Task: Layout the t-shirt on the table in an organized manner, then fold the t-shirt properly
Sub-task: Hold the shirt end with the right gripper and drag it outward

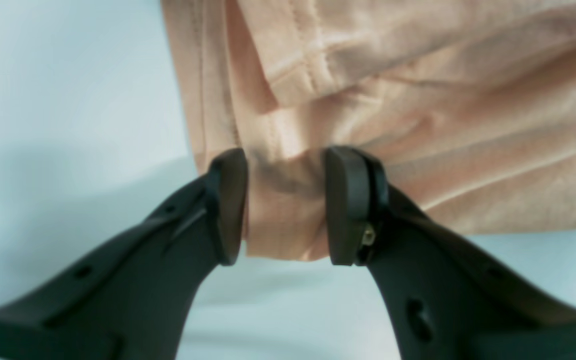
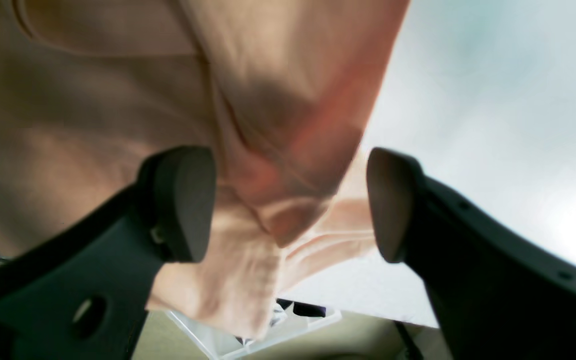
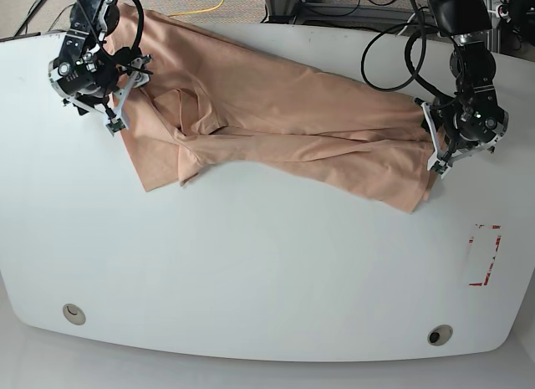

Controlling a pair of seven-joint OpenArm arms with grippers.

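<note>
t-shirt [image 3: 276, 125] lies stretched across the table's [image 3: 251, 272] far half, near half bare. left gripper [image 1: 285, 205] pinches its hem corner; right gripper [image 2: 290, 205], jaws apart, straddles bunched cloth at the table's edge.

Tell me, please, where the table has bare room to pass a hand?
Bare: the wide near half of the table, from below the t-shirt to the two holes. Crowded: the far strip, where the shirt stretches between both grippers.

white table [image 3: 251, 272], t-shirt [image 3: 276, 113], red tape [image 3: 485, 255]
</note>
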